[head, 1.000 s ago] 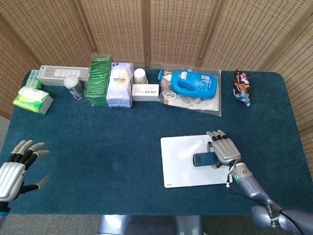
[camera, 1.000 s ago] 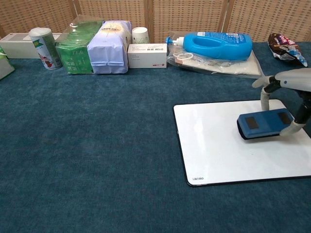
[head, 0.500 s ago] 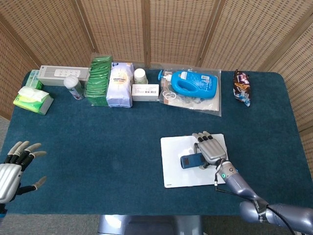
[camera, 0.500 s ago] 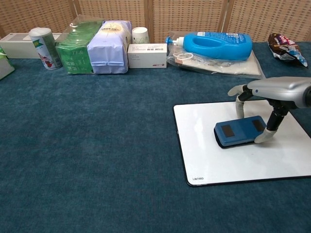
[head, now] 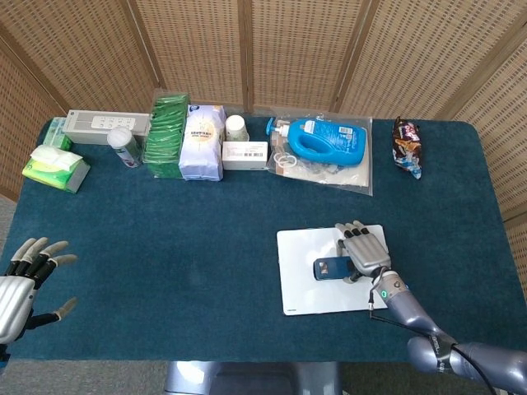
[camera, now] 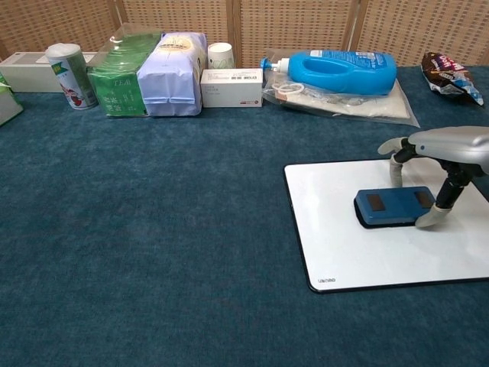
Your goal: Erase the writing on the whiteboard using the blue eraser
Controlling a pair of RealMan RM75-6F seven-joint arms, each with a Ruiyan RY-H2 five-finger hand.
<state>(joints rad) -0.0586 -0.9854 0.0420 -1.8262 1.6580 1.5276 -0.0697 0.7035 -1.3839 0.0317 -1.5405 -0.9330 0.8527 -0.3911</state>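
The whiteboard lies flat on the blue cloth at the right front; no writing shows on its white surface. On it rests the blue eraser. My right hand grips the eraser from above, thumb on one side and fingers on the other, holding it against the board. My left hand hovers at the table's front left corner with fingers spread, holding nothing; the chest view does not show it.
Along the back stand a blue detergent bottle on a plastic bag, a white box, a paper cup, a lavender bag, green packs, a can and tissues. A snack packet lies back right.
My right hand slid the eraser left over the board, then back to the right. The whiteboard itself shifted a little to the right. The left hand stayed about where it was.
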